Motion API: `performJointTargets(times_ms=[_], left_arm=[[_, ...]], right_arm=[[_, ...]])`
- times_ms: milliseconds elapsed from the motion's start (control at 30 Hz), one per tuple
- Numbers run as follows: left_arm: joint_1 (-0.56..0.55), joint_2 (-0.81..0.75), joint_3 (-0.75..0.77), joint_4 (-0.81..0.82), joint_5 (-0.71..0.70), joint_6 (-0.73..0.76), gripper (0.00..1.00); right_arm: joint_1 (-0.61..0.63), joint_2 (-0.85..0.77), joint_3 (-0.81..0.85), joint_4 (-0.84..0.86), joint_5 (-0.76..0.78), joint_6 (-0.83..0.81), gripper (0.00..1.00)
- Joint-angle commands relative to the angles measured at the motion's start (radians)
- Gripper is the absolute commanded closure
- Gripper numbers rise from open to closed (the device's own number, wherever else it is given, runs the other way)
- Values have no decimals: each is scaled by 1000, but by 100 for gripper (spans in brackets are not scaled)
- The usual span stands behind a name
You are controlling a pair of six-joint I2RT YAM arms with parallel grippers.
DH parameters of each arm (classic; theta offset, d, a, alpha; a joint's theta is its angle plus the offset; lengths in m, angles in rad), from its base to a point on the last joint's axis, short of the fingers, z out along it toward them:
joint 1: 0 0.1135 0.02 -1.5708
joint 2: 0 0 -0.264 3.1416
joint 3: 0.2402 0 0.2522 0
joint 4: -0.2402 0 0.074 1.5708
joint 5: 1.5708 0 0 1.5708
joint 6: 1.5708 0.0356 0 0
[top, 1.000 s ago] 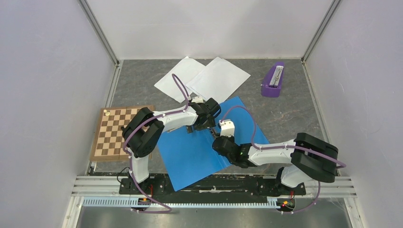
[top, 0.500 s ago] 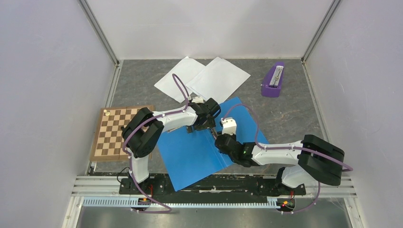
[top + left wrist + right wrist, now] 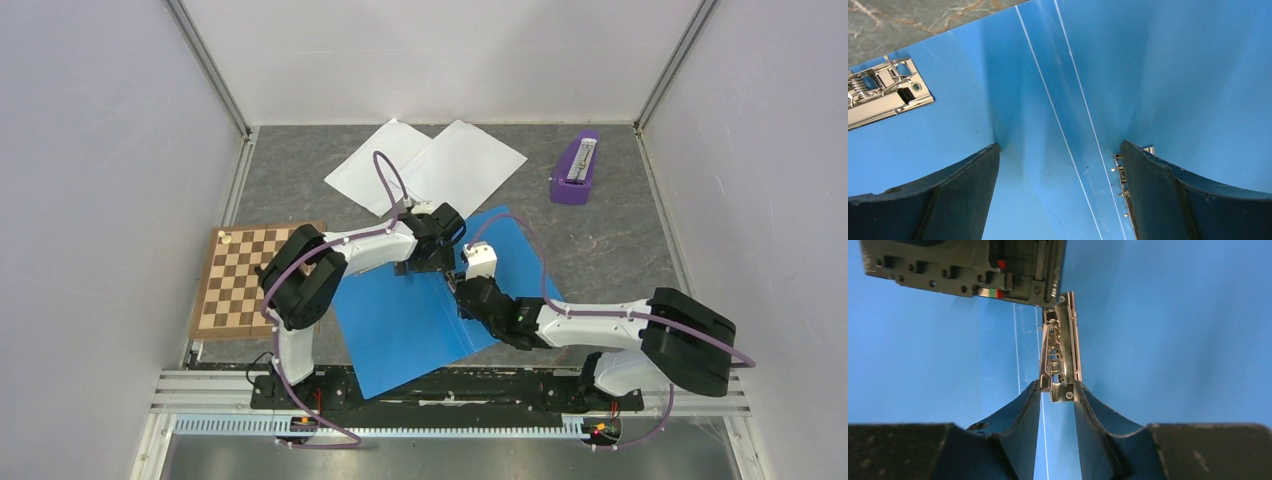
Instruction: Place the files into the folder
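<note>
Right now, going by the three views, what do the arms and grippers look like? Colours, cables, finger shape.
Both arms have white link shells with bulky black joint housings and a purple cable looping along each. The left gripper and right gripper have dark, matte, curved fingers that taper toward the tips. A white camera block sits on the right wrist. No markings legible.
</note>
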Motion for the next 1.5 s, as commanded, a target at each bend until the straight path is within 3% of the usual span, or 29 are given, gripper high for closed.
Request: performJointTargets(times_ms=[0, 533, 1033, 1467], left_arm=[[-19, 167, -54, 79, 206, 96, 4], [-112, 169, 22, 38, 250, 158, 5], [-123, 108, 136, -24, 271, 241, 7], [-121, 103, 360, -194, 109, 235, 7]], right_arm=[[-7, -29, -7, -45, -22, -50, 67], [-7, -205, -78, -50, -17, -41, 64], [-7, -400, -189, -43, -58, -22, 63], [-7, -520, -232, -64, -114, -43, 68]])
